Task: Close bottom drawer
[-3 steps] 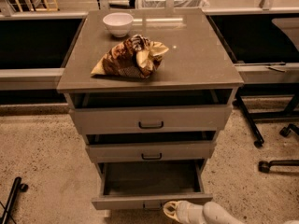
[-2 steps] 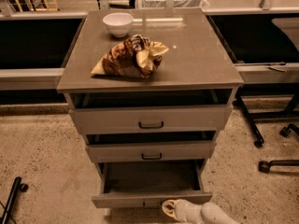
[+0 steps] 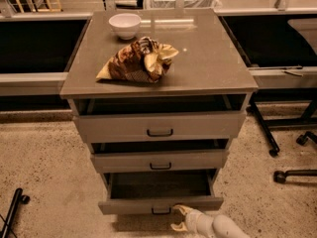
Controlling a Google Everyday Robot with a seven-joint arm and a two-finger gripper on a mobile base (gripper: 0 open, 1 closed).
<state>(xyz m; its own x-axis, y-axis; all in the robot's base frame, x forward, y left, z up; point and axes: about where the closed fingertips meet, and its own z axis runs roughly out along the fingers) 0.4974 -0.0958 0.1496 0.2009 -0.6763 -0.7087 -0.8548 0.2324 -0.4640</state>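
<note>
hand [image 3: 175,218] sits at 6 o'clock in frame, low over the floor [image 3: 44,172], arm coming in from about 5 o'clock

fingers [image 3: 181,210] are spread wide apart with nothing between them, so it's gripping nothing

upper finger tip is right at the lower edge of the bottom drawer [image 3: 129,206] front, just on the 3 o'clock side of the handle [image 3: 161,211]. Can't tell if it actually makes contact. Lower finger is off the drawer, pointing toward 9 o'clock above the floor

bottom drawer is the lowest of three in the grey cabinet [image 3: 74,108] and is pulled out farthest of the three, with its dark inside showing from above. Front panel is square to the cabinet, not skewed

middle drawer [image 3: 198,159] is partly out, less than the bottom one. Top drawer [image 3: 109,127] is out slightly too, with a dark gap between it and the surface [image 3: 213,58]. Both have a dark bar handle at centre

on the surface: white bowl [image 3: 125,25] toward the 11 o'clock corner, upright. Crumpled snack bag [image 3: 138,61] lies at 6 o'clock of the bowl, near it but apart

black chair legs with casters [image 3: 292,173] are on the floor at 3 o'clock of the cabinet, well apart from the hand
</note>
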